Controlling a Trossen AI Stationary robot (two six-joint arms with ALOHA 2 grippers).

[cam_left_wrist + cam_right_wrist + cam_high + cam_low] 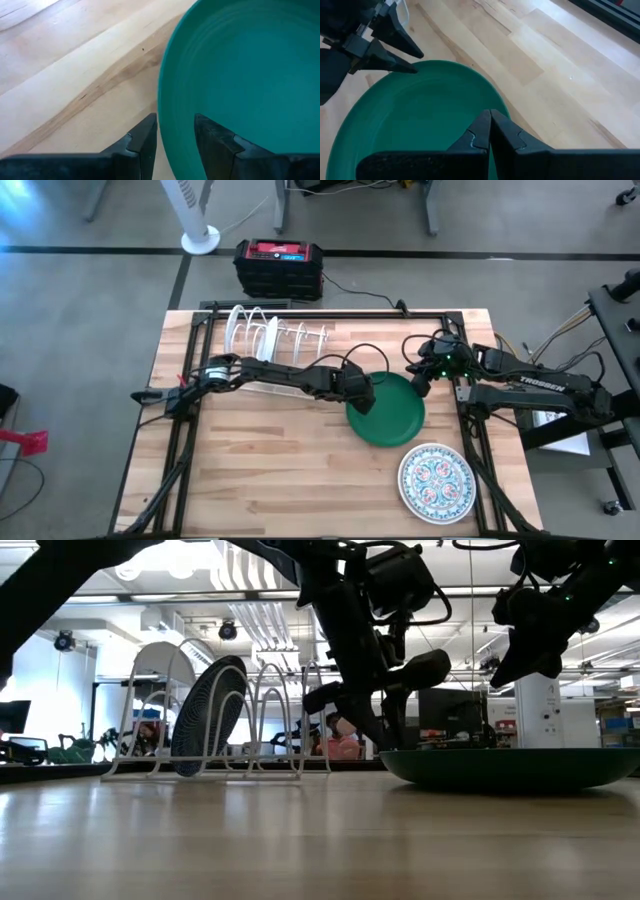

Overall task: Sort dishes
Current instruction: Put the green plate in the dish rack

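Observation:
A plain green plate (388, 415) lies on the wooden table right of centre, resting on its base (500, 780). My left gripper (362, 398) is at its left rim, part open around it. My right gripper (420, 386) hovers shut above the plate's far right edge, touching nothing (490, 125). A white plate with a colourful floral pattern (435, 480) lies flat near the front right corner. A dark plate (208, 718) stands on edge in the white wire rack (280, 340) at the back. My left gripper straddles the green plate's left rim (167, 125): one finger (145, 142) is outside the rim, the other (215, 142) on the inner face. The fingers come slanting down from the table's left. The plate sits about level with its base on the table.
A black and red box (278, 268) stands on the floor beyond the table's far edge. Bare wood stretches across the table's near left half (270, 470). Black frame rails (185, 430) run along the table's sides.

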